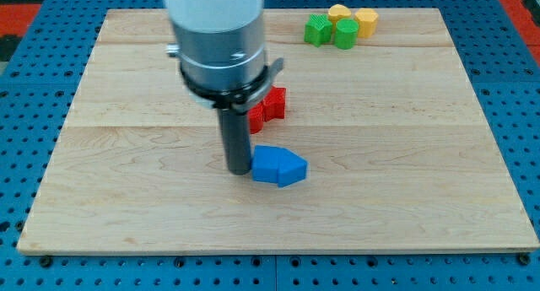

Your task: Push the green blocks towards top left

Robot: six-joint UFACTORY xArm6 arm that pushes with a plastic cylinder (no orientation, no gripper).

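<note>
Pale wooden worktop [126, 198] with plank seams. The arm descends vertically at centre-left; my tip [239, 170] rests just left of the faceted blue blocks [279, 165]; no gripper is fitted. Red blocks [268, 107] sit partly behind the rod. At the view's top right, two green blocks [332, 30] touch two yellow blocks [353, 18].

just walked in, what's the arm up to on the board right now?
An xArm6 with a straight dark rod is pushing coloured blocks on a wooden board. My tip sits mid-board, against the left edge of a blue block, with a red block just behind. The task's two green blocks are untouched near the view's top right, bunched with two yellow blocks, far from my tip.
</note>
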